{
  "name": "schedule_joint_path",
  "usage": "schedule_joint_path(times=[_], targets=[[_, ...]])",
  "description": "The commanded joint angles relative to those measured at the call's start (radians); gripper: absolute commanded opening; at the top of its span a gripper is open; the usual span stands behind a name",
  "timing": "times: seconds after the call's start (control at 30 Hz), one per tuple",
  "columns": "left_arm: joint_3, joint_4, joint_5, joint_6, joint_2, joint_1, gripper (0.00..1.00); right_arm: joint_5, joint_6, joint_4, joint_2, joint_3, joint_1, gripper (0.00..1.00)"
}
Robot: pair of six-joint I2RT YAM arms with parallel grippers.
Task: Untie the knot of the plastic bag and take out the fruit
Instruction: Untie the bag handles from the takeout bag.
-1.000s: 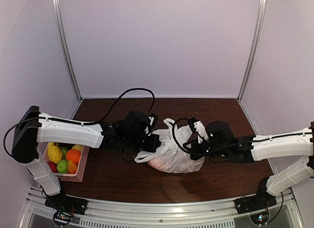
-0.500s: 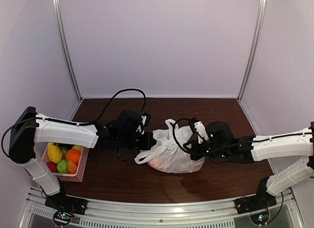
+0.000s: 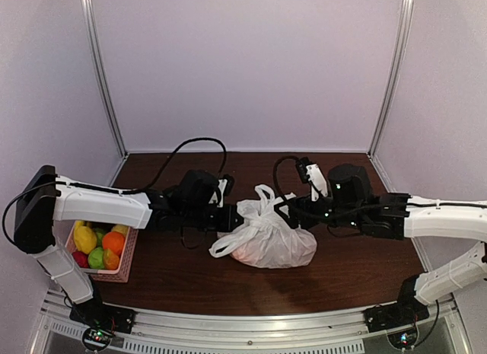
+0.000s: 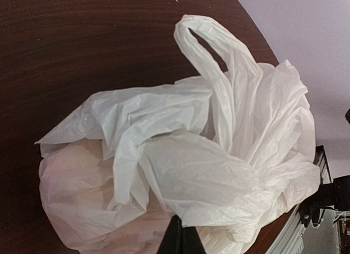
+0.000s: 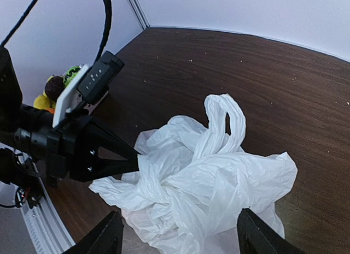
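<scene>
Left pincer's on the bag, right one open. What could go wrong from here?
1. Left pincer pinches only a thin fold of the plastic bag; pulling may tear it or slip off.
2. Right pincer is open, holding nothing, so a pull may just drag the whole bag.

Nothing can be read in any of the views: no writing, brand, number or sign. The plastic bag (image 4: 208, 172) is plain white film with no print. In the right wrist view, the white plate (image 5: 76, 93) on the left arm's wrist housing carries a few small dark marks — too small to tell as letters or figures.
</scene>
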Motion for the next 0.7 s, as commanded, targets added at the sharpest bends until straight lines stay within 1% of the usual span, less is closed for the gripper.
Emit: schedule_joint_path(times=[0.0, 0.13, 0.23, 0.37, 0.43, 0.67], targets=[[-0.006, 0.048, 0.028, 0.020, -0.019, 0.006, 0.00, 0.047, -0.014, -0.109, 0.028, 0.080, 0.002, 0.79], [-0.006, 0.047, 0.031, 0.021, -0.015, 0.005, 0.00, 0.078, -0.014, -0.165, 0.116, 0.145, 0.006, 0.87], [-0.009, 0.044, 0.027, 0.020, -0.015, 0.006, 0.00, 0.110, -0.004, -0.220, 0.198, 0.199, 0.014, 0.89], [-0.010, 0.044, 0.032, 0.018, -0.014, 0.006, 0.00, 0.170, 0.029, -0.270, 0.272, 0.247, 0.016, 0.89], [-0.012, 0.042, 0.033, 0.018, -0.014, 0.006, 0.00, 0.181, 0.044, -0.284, 0.296, 0.261, 0.016, 0.87], [-0.013, 0.040, 0.032, 0.018, -0.013, 0.006, 0.00, 0.194, 0.091, -0.276, 0.323, 0.266, 0.016, 0.85]])
